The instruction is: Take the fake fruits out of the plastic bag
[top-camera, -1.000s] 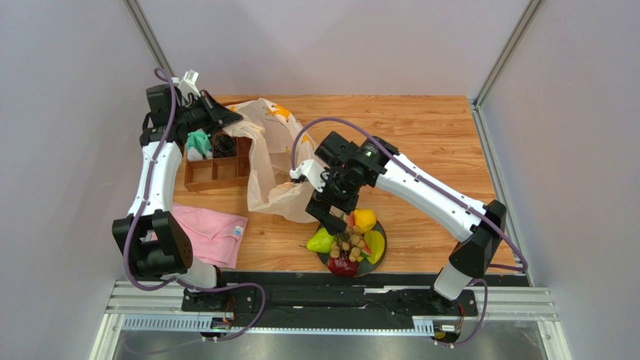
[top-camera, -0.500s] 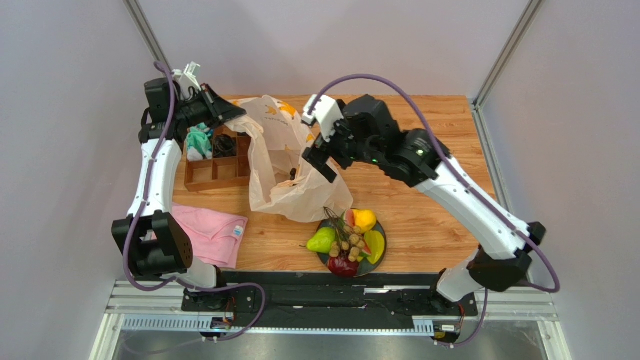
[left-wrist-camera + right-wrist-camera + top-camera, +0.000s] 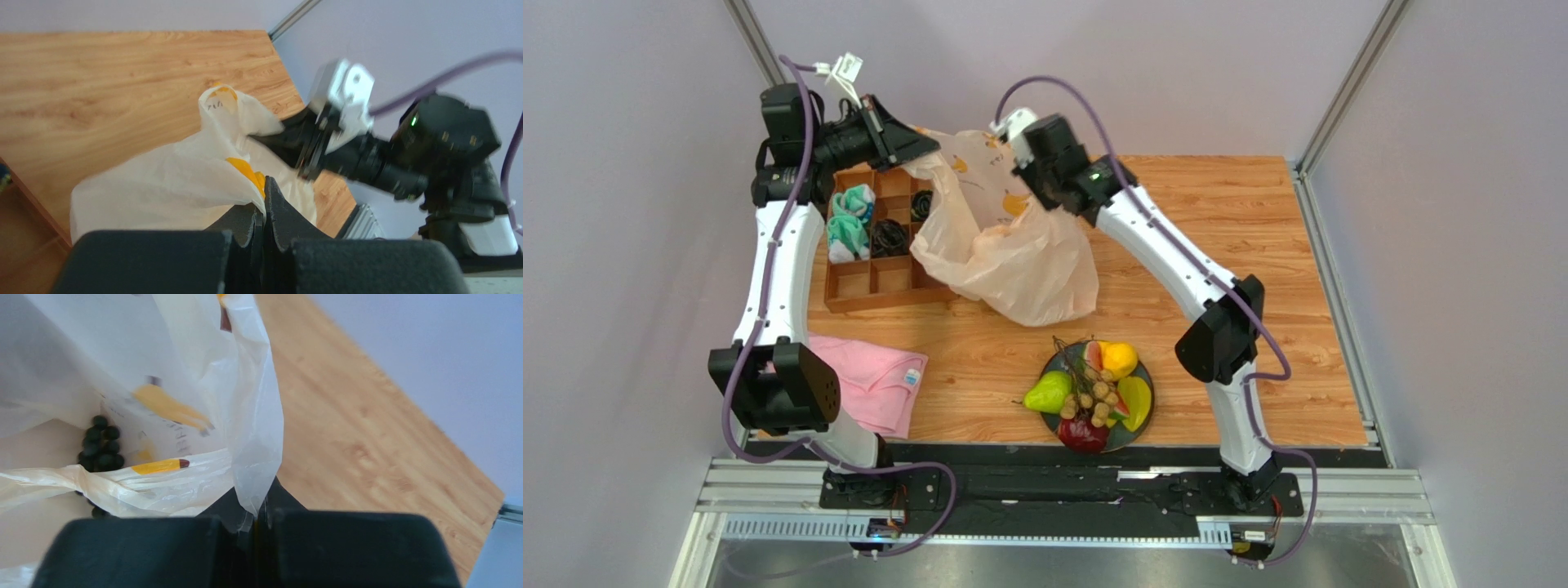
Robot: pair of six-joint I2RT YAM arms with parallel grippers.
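Observation:
The plastic bag (image 3: 1014, 251) hangs stretched between both grippers over the back of the table. My left gripper (image 3: 923, 143) is shut on its left rim, seen pinched in the left wrist view (image 3: 264, 201). At the right rim my right gripper (image 3: 1022, 186) is shut on a fold of plastic (image 3: 256, 509). A dark grape bunch (image 3: 101, 447) lies inside the bag. Near the front edge a dark plate (image 3: 1143, 423) holds a green pear (image 3: 1047, 393), a lemon (image 3: 1119, 359), a mango (image 3: 1135, 399), a dark red apple (image 3: 1082, 434) and pale grapes (image 3: 1091, 398).
A wooden divided box (image 3: 879, 279) with teal (image 3: 847, 233) socks and coiled black cables (image 3: 887, 235) stands at the left, partly under the bag. A folded pink cloth (image 3: 873, 380) lies at the front left. Grey walls close in both sides.
My right gripper left the plate, swung to the back and shut on the bag's right rim. The left gripper rose, and the bag lifted and spread toward the back.

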